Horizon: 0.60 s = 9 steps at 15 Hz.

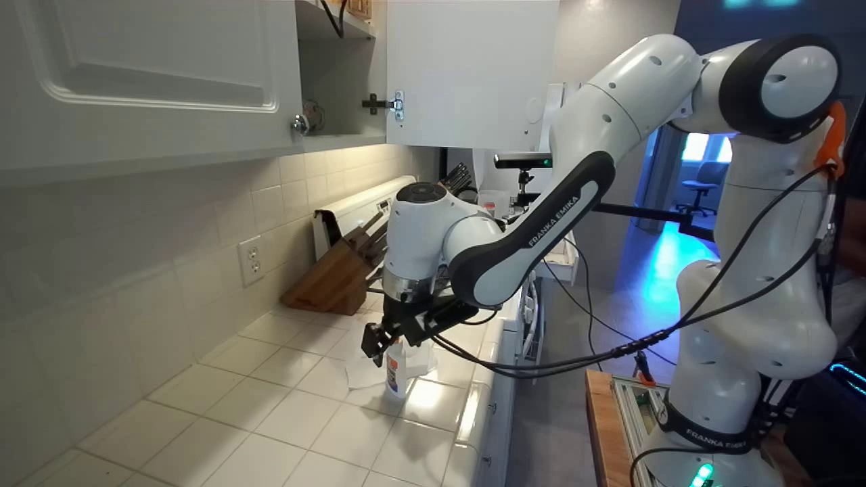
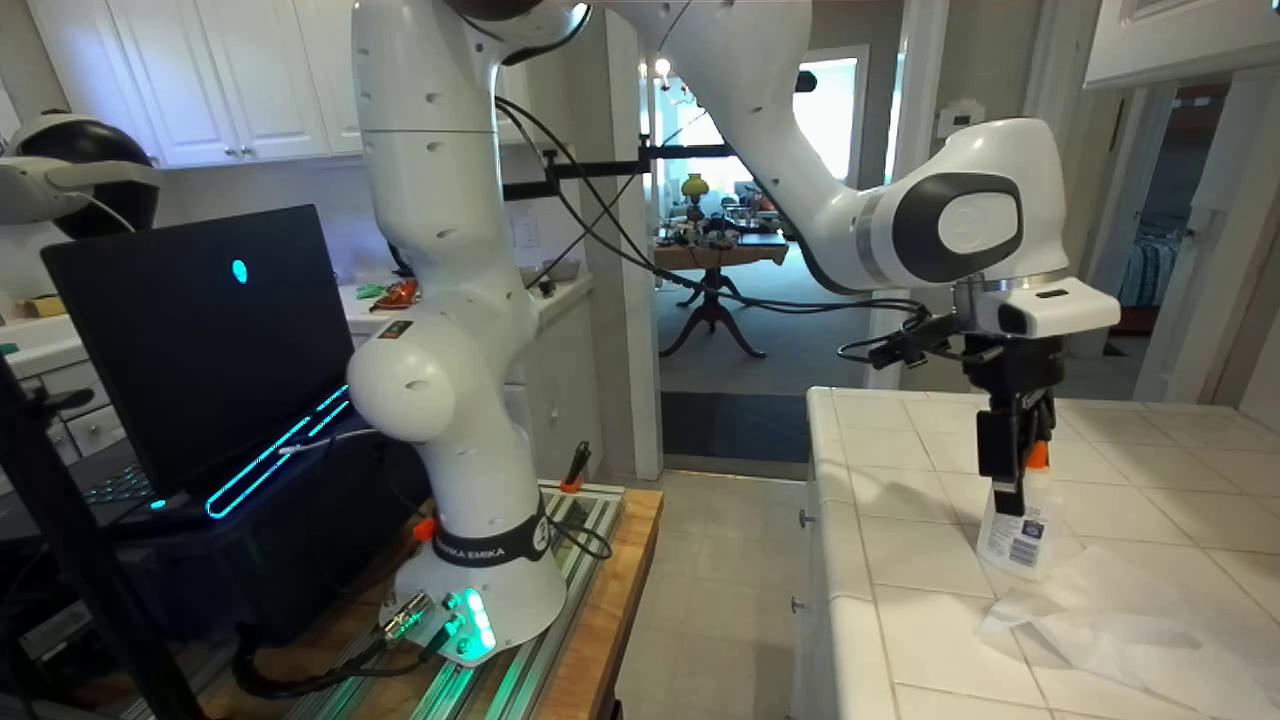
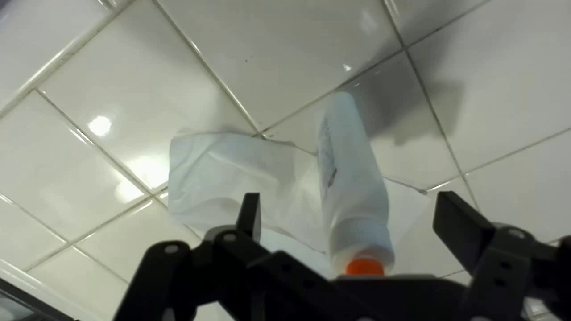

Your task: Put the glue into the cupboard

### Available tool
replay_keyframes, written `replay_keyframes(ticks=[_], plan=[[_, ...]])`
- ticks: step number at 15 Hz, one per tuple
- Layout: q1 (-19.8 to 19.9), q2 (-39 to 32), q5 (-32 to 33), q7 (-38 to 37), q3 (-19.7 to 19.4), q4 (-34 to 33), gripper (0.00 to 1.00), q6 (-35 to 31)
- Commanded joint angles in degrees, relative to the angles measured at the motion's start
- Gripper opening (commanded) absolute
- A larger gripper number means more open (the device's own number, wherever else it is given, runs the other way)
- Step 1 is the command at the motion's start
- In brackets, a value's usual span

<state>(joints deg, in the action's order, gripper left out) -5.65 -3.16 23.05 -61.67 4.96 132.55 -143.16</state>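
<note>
Claw [image 3: 349, 207] around partly hidden glue [image 2: 1025, 538]

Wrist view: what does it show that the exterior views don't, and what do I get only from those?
Wrist view only: a clear look down on the glue between both fingers, a gap showing on each side.

Exterior views only, between them: the open cupboard, the knife block, the laptop, the arm.

Shared: the gripper, the glue, the white sheet, the counter.

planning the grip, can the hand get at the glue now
Probably yes: the hand is open, and in the wrist view the glue shows between its fingers with gaps either side.
</note>
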Motion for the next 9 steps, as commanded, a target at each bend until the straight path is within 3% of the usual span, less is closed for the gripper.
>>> replay_keyframes(ticks=[1,9], plan=[[-1.01,2.28,5.87,-7.75,-0.55,2.86,1.0,-0.63],[-1.3,3.28,12.29,-13.31,0.41,5.25,1.0,-0.66]])
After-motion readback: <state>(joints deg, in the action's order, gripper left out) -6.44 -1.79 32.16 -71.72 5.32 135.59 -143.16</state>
